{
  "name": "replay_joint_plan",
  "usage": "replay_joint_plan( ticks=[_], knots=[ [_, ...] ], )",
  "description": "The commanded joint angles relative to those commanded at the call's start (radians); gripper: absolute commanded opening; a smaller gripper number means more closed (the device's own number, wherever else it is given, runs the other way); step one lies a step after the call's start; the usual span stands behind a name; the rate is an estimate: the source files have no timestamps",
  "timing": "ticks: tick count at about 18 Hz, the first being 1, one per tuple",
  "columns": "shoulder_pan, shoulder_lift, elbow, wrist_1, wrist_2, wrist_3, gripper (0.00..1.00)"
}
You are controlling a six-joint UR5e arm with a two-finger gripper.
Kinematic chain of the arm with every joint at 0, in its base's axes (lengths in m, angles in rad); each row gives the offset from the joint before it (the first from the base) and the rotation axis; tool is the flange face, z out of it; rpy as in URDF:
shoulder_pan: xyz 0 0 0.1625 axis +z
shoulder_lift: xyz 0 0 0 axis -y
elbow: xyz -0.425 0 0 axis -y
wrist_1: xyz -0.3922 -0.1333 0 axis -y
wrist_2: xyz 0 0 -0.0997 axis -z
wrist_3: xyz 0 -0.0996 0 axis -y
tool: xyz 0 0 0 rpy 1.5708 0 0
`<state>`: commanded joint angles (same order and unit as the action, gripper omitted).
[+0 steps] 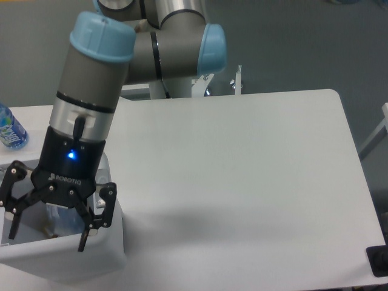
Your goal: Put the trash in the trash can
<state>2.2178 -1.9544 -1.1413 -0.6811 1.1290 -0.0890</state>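
My gripper (51, 221) hangs over the white trash can (112, 245) at the table's front left corner. Its jaws are spread wide open, with nothing held between them. Below the fingers, a clear plastic bottle (62, 216), the trash, lies inside the can, partly hidden by the gripper body. The rest of the can's inside is mostly covered by the arm.
A blue-tinted bottle (10, 128) with a blue-green label stands at the far left edge, behind the trash can. The white table (242, 176) stretches to the right. Metal brackets (236, 79) stand at its back edge.
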Motion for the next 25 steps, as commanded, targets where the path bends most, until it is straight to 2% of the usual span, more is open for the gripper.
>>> replay_joint_plan(
  ticks=[3, 5, 8, 10, 13, 16, 19, 21, 25],
  knots=[
    [0.072, 0.031, 0.009, -0.003, 0.020, 0.008, 1.00],
    [0.107, 0.041, 0.011, -0.006, 0.076, 0.026, 1.00],
    [0.118, 0.049, 0.005, -0.018, 0.182, 0.147, 1.00],
    [0.118, 0.055, -0.001, -0.064, 0.279, 0.263, 1.00],
    [0.125, 0.058, 0.009, -0.171, 0.389, 0.389, 1.00],
    [0.160, 0.075, -0.007, -0.270, 0.431, 0.555, 1.00],
    [0.180, 0.114, -0.053, -0.379, 0.474, 0.795, 1.00],
    [0.198, 0.135, -0.073, -0.391, 0.512, 0.865, 1.00],
    [0.215, 0.140, -0.086, -0.429, 0.532, 0.980, 1.00]
  ],
)
